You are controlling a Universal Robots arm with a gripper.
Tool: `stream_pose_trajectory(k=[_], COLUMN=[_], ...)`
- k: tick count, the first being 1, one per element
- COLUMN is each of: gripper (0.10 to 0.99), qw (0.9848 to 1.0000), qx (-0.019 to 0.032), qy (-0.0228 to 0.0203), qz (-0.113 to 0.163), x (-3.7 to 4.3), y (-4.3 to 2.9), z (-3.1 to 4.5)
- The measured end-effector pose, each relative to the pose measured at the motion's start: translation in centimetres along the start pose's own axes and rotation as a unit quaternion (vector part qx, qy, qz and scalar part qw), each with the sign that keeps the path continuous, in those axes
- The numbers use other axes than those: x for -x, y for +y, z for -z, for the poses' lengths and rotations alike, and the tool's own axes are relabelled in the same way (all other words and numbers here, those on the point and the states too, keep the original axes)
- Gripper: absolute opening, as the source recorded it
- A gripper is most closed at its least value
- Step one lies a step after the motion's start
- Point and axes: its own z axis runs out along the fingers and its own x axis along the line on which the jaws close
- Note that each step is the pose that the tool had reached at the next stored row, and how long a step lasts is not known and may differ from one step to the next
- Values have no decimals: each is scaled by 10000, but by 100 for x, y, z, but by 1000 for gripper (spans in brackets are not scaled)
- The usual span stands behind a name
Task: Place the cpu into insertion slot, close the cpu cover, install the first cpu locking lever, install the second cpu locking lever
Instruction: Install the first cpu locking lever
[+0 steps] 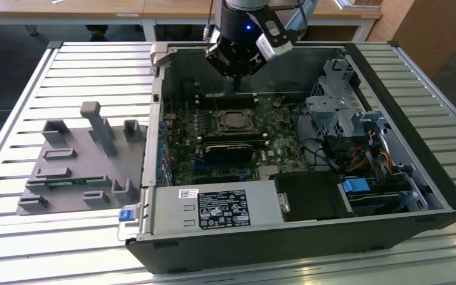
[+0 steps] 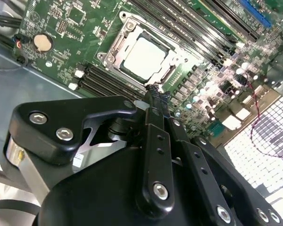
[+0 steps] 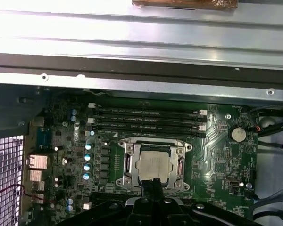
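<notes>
The gripper (image 1: 234, 82), fingers pinched together on nothing, hangs well above the insertion slot (image 2: 132, 75). The cpu (image 2: 145, 55) sits seated there with the cpu cover (image 2: 114, 46) down around it. Judging by this, the locking-lever step is in hand, and it calls for a low, precise push.

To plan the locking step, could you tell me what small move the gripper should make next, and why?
Probably shift the shut gripper slightly left toward the raised lever to begin locking: the cpu lies seated, the cover flat around it, the tip well above it.
</notes>
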Motion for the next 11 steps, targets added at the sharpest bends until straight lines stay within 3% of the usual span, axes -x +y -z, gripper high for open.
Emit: stream_pose_trajectory(k=[4, 11], gripper=[106, 106], qw=[10000, 10000], qx=[6, 12], qy=[-4, -49], qz=[48, 58], x=[-37, -154], y=[0, 4], z=[-2, -9])
